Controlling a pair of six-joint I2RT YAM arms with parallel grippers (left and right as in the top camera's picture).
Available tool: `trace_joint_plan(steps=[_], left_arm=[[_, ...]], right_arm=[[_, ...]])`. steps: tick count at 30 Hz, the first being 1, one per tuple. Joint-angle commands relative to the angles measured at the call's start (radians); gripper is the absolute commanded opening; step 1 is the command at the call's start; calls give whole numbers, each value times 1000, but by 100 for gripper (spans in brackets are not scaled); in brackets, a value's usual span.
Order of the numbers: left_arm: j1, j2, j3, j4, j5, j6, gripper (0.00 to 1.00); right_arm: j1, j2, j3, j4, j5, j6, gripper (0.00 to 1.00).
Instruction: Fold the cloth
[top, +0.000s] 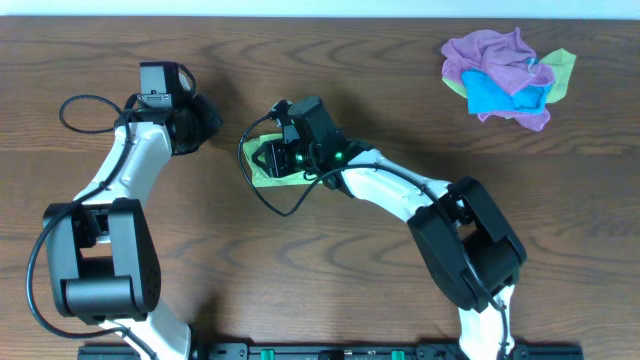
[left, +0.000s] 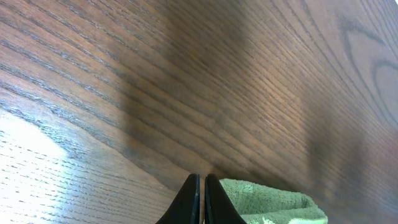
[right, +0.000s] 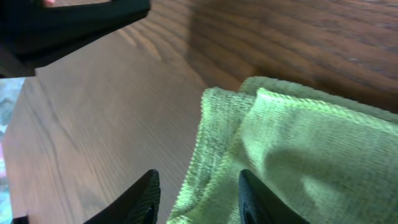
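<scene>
Looking first at what is closest, we are holding our right gripper (right: 198, 175) low over the green cloth (right: 298, 143). Its two fingers are standing apart, with the cloth's left edge lying between them. Whether they are touching the fabric, we cannot tell. The cloth is lying near the middle of the wooden table (top: 400, 60), doubled over, and in the right wrist view one layer's edge is showing just inside the other's. From overhead, the right gripper is covering most of the cloth, leaving only a green strip showing around it.

Just to the left, our left gripper (left: 200, 198) is hanging over bare wood with its fingers pressed together. A corner of the cloth is showing just beside its tips in the left wrist view. The two grippers are sitting near each other.

Farthest away, toward the far right corner, a pile of cloths (top: 510, 75) in purple, blue and yellow-green is lying crumpled, well apart from both arms.
</scene>
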Motion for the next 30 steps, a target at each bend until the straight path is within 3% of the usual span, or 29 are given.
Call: trace_joint_plan(steps=[1,6,7,11,20,30], left_arm=[[5,-1,24,0,-11,22,6],[13,-2,24,-3,-10,21,8],[23,-6,24,-11,-9,20,13],[51,-37,24,-56,-4,20,34],[69,-104,24,-163,74,9,97],[53,-104,23,-290,232,-23,95]], right_arm=[[15,19,25,17,-40,-8,45],[0,10,35,18,-78,-7,55],[-11,-3,36,0,-68,-8,69],[-64,-56,36,-78,-11,-40,99],[-220,-246,35,-348,5,-258,99],[-312,-512,-7,-717,76,-447,99]])
